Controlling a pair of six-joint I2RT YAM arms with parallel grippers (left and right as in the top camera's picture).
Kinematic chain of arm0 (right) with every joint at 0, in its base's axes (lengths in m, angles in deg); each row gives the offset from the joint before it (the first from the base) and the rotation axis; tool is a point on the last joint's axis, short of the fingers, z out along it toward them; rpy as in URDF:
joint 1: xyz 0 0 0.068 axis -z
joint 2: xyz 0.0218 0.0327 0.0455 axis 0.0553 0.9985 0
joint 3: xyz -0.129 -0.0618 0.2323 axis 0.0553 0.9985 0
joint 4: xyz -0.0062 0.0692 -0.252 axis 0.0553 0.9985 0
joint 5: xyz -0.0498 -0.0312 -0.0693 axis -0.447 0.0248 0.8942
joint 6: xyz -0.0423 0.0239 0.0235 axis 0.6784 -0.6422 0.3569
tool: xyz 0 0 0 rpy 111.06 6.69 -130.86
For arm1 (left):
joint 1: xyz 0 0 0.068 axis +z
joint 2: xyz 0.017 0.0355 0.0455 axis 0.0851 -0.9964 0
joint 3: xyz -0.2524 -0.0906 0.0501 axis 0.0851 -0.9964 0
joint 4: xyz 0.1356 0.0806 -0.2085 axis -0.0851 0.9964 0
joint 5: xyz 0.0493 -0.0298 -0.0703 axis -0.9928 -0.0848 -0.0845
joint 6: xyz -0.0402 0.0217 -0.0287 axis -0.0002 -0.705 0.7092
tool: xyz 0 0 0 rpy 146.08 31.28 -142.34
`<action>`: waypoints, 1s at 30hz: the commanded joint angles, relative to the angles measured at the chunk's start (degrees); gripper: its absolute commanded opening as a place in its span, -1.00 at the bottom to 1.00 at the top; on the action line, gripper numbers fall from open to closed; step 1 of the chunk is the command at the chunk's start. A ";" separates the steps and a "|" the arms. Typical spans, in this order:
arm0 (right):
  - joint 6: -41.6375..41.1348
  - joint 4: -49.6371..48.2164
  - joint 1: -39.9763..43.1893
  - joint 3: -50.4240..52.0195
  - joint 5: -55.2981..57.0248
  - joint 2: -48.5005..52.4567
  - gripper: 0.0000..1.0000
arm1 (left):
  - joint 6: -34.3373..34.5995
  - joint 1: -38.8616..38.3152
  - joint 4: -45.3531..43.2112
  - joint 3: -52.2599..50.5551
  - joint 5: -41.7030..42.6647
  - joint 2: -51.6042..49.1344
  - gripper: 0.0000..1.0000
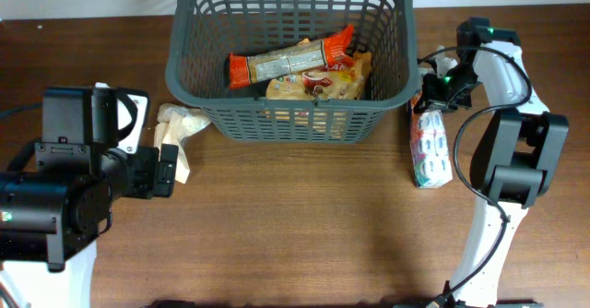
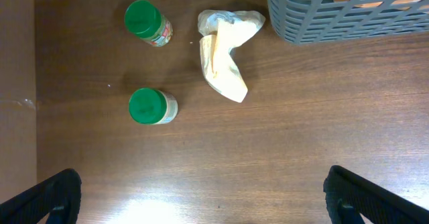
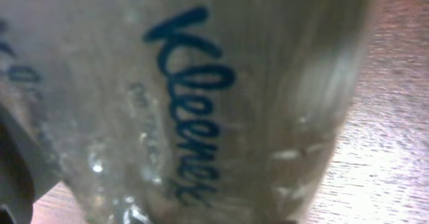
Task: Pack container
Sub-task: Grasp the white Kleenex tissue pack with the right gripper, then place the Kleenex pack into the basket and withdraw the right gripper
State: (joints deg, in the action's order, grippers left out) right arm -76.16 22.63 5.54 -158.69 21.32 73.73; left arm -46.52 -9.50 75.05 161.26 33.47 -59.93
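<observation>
Clearly biggest, the dark grey shopping basket (image 1: 286,124) sits at twelve o'clock on the table (image 1: 304,225), with snack packets (image 1: 290,64) inside. At three o'clock the Kleenex tissue pack (image 1: 430,147) lies just beside it, with the right gripper (image 1: 433,88) at its far end; those fingers have closed on it. At nine o'clock the left gripper (image 2: 208,197) hangs spread wide and empty above a crumpled cream packet (image 2: 224,63) and two green-lidded jars (image 2: 151,106). Likely risks: the slick wrap slipping free, or the pack catching the basket's rim.
</observation>
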 commanded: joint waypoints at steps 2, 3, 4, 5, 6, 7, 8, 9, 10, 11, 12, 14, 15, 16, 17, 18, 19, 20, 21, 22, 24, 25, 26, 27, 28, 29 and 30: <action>-0.22 0.13 1.60 -1.27 -0.50 -4.13 -0.92 | 0.35 0.28 0.07 0.48 0.22 0.17 0.98; -0.24 0.52 2.54 -3.65 -0.52 -6.78 -0.92 | 0.35 0.28 0.07 0.48 0.22 0.17 0.98; -0.26 0.76 3.10 -5.66 -0.55 -8.66 -0.92 | 0.37 0.28 0.07 0.48 0.22 0.17 0.98; -0.26 1.18 3.61 -8.33 -0.57 -10.71 -0.92 | 0.35 0.28 0.07 0.48 0.22 0.17 0.98; -0.22 1.64 4.09 -12.79 -0.81 -13.77 -0.92 | 0.37 0.28 0.07 0.48 0.22 0.17 0.98; -0.17 1.79 4.13 -16.17 -1.62 -15.89 -0.92 | 0.37 0.28 0.07 0.48 0.22 0.17 0.98; -0.15 1.77 4.04 -20.37 -2.91 -18.27 -0.92 | 0.37 0.28 0.07 0.48 0.22 0.17 0.98; 0.46 1.73 3.61 -24.35 -4.28 -20.24 -0.92 | 0.35 0.28 0.07 0.48 0.22 0.17 0.98; 2.60 1.73 2.86 -27.89 -5.81 -21.97 -0.92 | 0.37 0.28 0.07 0.48 0.22 0.17 0.98; 6.84 1.75 1.07 -33.27 -7.85 -24.28 -0.92 | 0.35 0.28 0.07 0.48 0.22 0.17 0.98; 10.40 1.77 -1.22 -36.63 -8.72 -25.94 -0.92 | 0.35 0.28 0.07 0.48 0.22 0.17 0.98; 17.09 2.05 -6.03 -40.33 -10.03 -27.87 -0.92 | 0.35 0.28 0.07 0.48 0.22 0.17 0.98; 22.73 2.71 -9.62 -41.53 -10.64 -28.65 -0.92 | 0.37 0.28 0.07 0.48 0.22 0.17 0.98; 28.00 3.63 -13.68 -41.77 -10.75 -29.20 -0.92 | 0.35 0.28 0.07 0.48 0.22 0.17 0.98; 32.35 4.79 -16.72 -41.77 -10.75 -29.31 -0.92 | 0.35 0.28 0.07 0.48 0.22 0.17 0.98; 39.54 7.37 -21.51 -41.64 -10.73 -29.09 -0.92 | 0.35 0.28 0.07 0.48 0.22 0.17 0.98; 45.22 9.38 -25.46 -41.03 -10.56 -28.46 -0.92 | 0.35 0.28 0.07 0.48 0.22 0.17 0.98; 50.18 10.84 -28.94 -40.13 -10.51 -27.52 -0.92 | 0.37 0.28 0.07 0.48 0.22 0.17 0.98; 52.85 11.23 -30.86 -39.41 -10.38 -26.71 -0.92 | 0.37 0.28 0.07 0.48 0.22 0.17 0.98; 55.67 11.23 -32.72 -38.56 -9.77 -25.64 -0.92 | 0.37 0.28 0.07 0.48 0.22 0.17 0.98; 62.05 11.10 -35.41 -37.13 -5.92 -22.40 -0.92 | 0.35 0.28 0.07 0.48 0.22 0.17 0.98; 63.73 10.80 -35.93 -36.79 -4.42 -21.14 -0.92 | 0.35 0.28 0.07 0.48 0.22 0.17 0.98; 64.48 10.03 -36.26 -36.35 -3.48 -19.08 -0.92 | 0.35 0.28 0.07 0.48 0.22 0.17 0.98; 64.39 9.11 -36.41 -36.11 -3.50 -16.92 -0.92 | 0.37 0.28 0.07 0.48 0.22 0.17 0.98; 64.37 8.76 -36.41 -36.11 -3.63 -15.41 -0.92 | 0.35 0.28 0.07 0.48 0.22 0.17 0.98; 63.49 8.46 -36.41 -36.11 -3.65 -12.17 -0.92 | 0.37 0.28 0.07 0.48 0.22 0.17 0.98; 61.72 8.13 -36.41 -36.11 -3.65 -10.08 -0.92 | 0.37 0.28 0.07 0.48 0.22 0.17 0.98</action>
State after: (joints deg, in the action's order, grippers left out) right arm -16.18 31.77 -30.76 -193.99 16.32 60.44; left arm -46.52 -9.50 75.05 161.26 33.47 -59.93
